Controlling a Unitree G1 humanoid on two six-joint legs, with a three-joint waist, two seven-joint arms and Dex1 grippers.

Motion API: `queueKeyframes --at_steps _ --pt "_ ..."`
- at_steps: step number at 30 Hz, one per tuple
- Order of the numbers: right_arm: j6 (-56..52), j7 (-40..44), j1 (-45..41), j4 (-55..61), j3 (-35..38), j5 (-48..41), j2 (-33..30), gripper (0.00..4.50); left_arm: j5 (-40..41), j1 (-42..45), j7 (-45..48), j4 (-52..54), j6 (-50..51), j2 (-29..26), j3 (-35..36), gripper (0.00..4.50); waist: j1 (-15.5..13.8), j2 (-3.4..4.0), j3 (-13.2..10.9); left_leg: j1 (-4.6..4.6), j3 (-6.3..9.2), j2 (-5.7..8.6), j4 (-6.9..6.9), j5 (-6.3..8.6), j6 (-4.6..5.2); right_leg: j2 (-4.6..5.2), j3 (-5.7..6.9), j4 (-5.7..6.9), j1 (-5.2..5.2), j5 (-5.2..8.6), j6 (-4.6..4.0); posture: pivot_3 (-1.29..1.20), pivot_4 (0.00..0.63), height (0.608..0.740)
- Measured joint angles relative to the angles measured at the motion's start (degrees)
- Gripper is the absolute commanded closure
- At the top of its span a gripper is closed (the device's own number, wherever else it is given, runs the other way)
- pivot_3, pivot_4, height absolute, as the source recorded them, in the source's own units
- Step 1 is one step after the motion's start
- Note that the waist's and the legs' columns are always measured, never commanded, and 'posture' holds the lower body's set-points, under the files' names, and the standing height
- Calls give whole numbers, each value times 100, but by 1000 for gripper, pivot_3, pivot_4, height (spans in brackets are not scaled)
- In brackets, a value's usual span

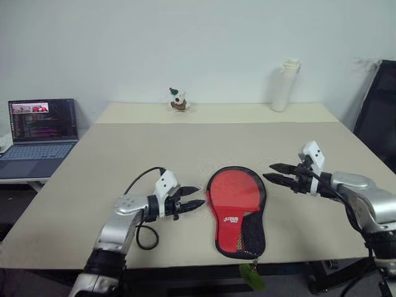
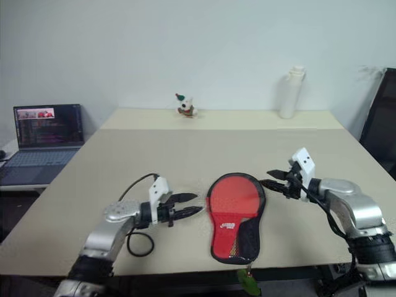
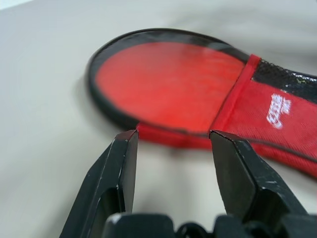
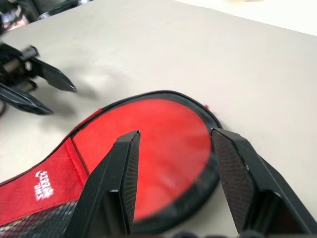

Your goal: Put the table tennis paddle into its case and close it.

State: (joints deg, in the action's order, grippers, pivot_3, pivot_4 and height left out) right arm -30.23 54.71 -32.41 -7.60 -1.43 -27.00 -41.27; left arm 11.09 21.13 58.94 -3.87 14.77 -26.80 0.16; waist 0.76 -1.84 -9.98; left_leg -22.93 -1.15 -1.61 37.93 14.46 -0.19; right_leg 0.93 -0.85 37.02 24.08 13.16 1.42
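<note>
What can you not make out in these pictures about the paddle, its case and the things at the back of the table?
- The paddle's handle: covered by the case's black mesh in the eye views.
- Whether the zipper is shut: too small in the eye views.
- The case's handle end: cut off by the edge of both wrist views.
- The green tag: blurred, hanging below the table edge.
- The small figurine: too small for detail.
</note>
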Motion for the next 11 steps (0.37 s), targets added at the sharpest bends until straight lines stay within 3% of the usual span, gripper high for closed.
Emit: queueKeyframes --at_steps 5,11 --pt "223 384 -85 -688 -8 326 -93 2050 19 -132 -393 459 97 -47 20 2013 -62 1 -1 2 -24 5 1 0 0 9 -9 -1 3 -4 3 0 150 740" --pt "122 379 113 -297 67 365 -186 2050 23 -515 -460 566 10 -257 14 2013 -31 7 -3 5 -24 -5 -5 0 0 6 -9 3 7 -10 -11 0 150 740"
